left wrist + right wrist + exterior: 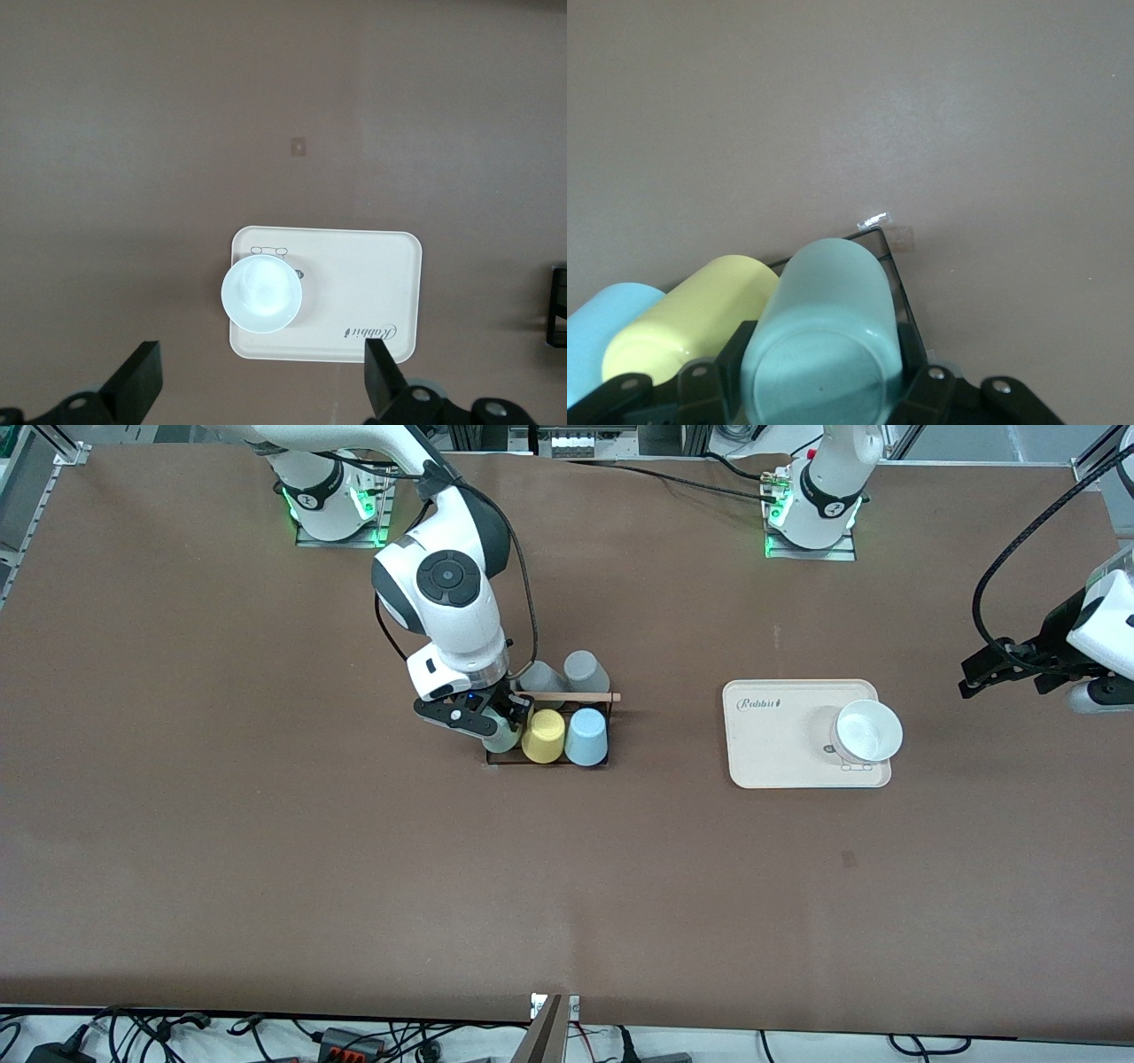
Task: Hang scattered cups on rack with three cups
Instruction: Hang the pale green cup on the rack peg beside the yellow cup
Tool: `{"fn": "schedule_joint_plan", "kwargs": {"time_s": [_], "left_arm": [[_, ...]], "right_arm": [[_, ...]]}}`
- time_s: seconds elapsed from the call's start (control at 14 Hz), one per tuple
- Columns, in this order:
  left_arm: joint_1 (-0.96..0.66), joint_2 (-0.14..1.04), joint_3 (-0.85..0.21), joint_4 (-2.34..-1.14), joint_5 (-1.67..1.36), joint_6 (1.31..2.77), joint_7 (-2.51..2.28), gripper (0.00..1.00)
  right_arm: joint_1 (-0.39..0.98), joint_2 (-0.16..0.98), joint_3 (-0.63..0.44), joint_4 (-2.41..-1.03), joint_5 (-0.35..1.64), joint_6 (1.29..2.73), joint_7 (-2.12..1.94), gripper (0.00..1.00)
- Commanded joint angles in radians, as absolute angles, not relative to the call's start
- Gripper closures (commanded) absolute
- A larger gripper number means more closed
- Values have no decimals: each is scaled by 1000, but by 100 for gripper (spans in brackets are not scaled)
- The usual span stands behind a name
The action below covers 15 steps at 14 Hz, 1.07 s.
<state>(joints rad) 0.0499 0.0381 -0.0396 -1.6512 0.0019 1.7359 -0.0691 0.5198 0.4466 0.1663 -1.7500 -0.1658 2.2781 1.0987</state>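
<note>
The black wire rack with a wooden rod across its top holds a yellow cup and the light blue cup, both upside down. My right gripper is over the rack's end toward the right arm and is shut on the sage green cup, held upside down beside the yellow cup. In the right wrist view the fingers clasp the green cup at the rack's corner. My left gripper waits open and empty over the table by the tray.
Two grey cups stand upside down on the rack's side farther from the front camera. A cream tray with a white bowl on it lies toward the left arm's end; both show in the left wrist view.
</note>
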Motion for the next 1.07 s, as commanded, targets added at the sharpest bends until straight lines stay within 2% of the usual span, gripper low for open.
{"fn": "schedule_joint_plan", "kwargs": {"time_s": [0.0, 0.78, 0.85, 1.0], "left_arm": [[49, 31, -35, -1643, -12, 1738, -48, 0], [51, 34, -35, -1643, -14, 1741, -49, 0], [51, 34, -35, -1643, -15, 1741, -49, 0], [51, 34, -35, -1641, -15, 1741, -49, 0]], "right_arm": [[551, 463, 164, -1740, -176, 2275, 1123, 93], [560, 485, 164, -1753, -206, 2275, 1123, 90], [560, 488, 164, -1753, -207, 2275, 1123, 81], [560, 488, 164, -1755, -207, 2275, 1123, 53]]}}
